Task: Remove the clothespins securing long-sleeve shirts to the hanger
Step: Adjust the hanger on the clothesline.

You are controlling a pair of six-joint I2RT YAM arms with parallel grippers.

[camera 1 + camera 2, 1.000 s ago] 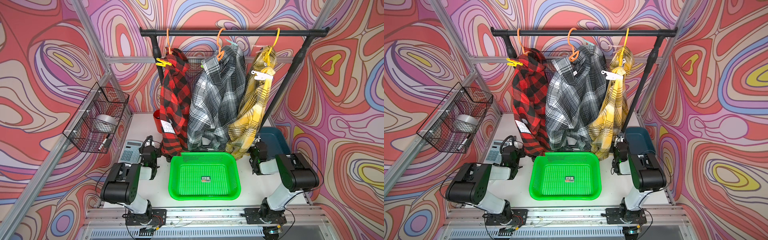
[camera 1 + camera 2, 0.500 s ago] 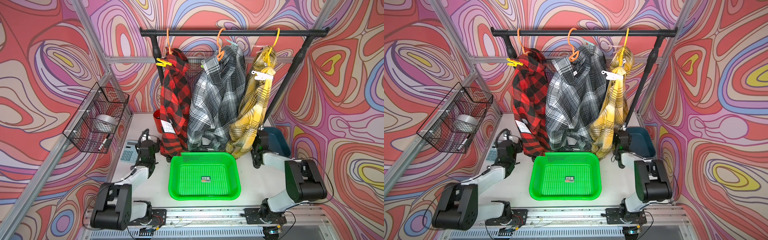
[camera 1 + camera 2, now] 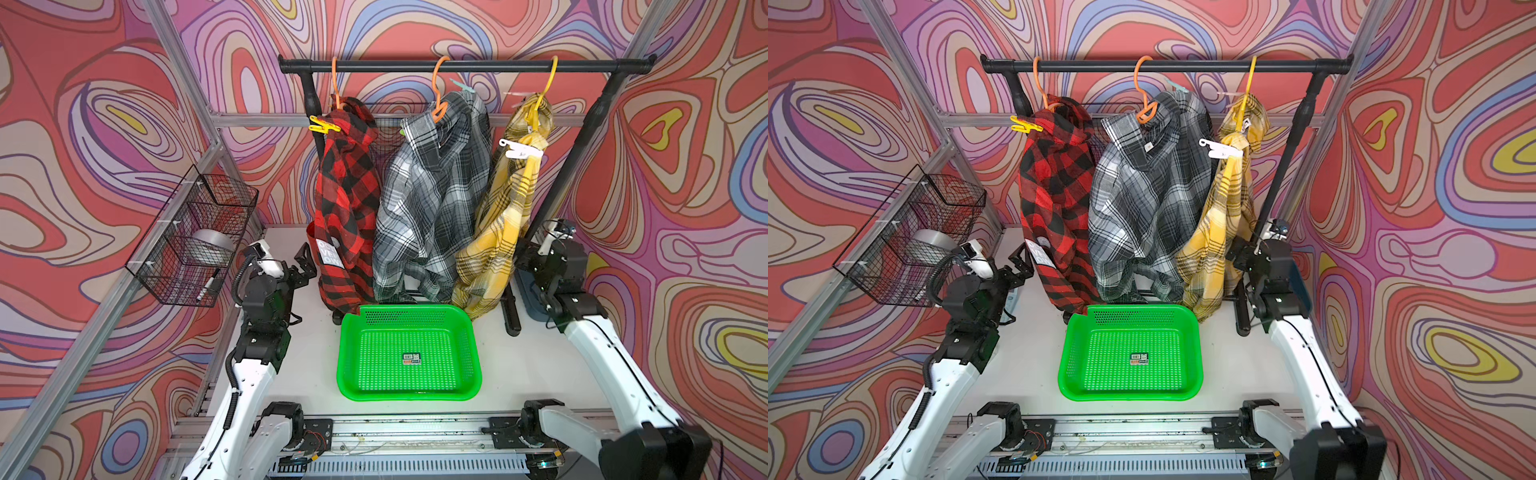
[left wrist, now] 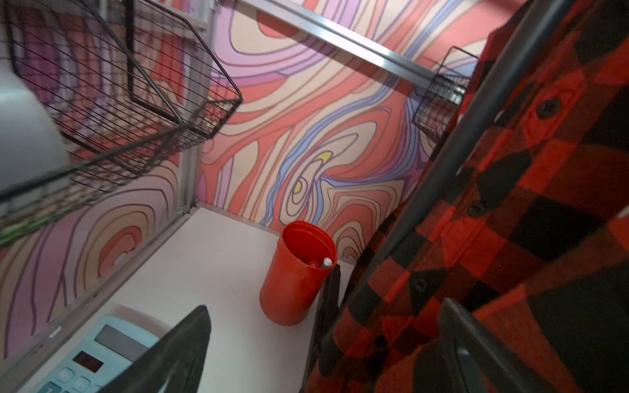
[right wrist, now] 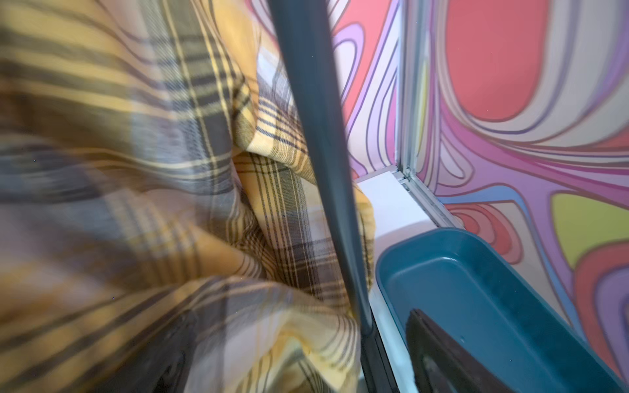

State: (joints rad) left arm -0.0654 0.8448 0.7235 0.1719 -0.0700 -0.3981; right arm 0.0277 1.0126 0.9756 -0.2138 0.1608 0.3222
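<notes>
Three long-sleeve shirts hang from the black rail (image 3: 465, 65): red-and-black (image 3: 347, 199), grey plaid (image 3: 432, 195) and yellow plaid (image 3: 503, 216). A yellow clothespin (image 3: 324, 124) grips the red shirt's shoulder. A white clothespin (image 3: 519, 149) is clipped on the yellow shirt, and a pale green clothespin (image 3: 461, 86) sits by the grey shirt's far shoulder. My left gripper (image 3: 306, 264) is open beside the red shirt's lower hem, and its gap (image 4: 323, 357) is empty. My right gripper (image 3: 1237, 253) is open low against the yellow shirt, whose cloth hangs beside one finger (image 5: 163, 360).
A green basket (image 3: 409, 397) lies on the table under the shirts. A wire basket (image 3: 195, 232) hangs on the left frame. A red cup (image 4: 296, 272) and a calculator (image 4: 98, 354) stand near the left gripper. The rack pole (image 5: 316, 136) and a blue bin (image 5: 476, 289) are by the right gripper.
Both arms have unfolded and lifted their grippers off the table, up and back toward the shirts' lower parts. Both grippers have stayed open.
</notes>
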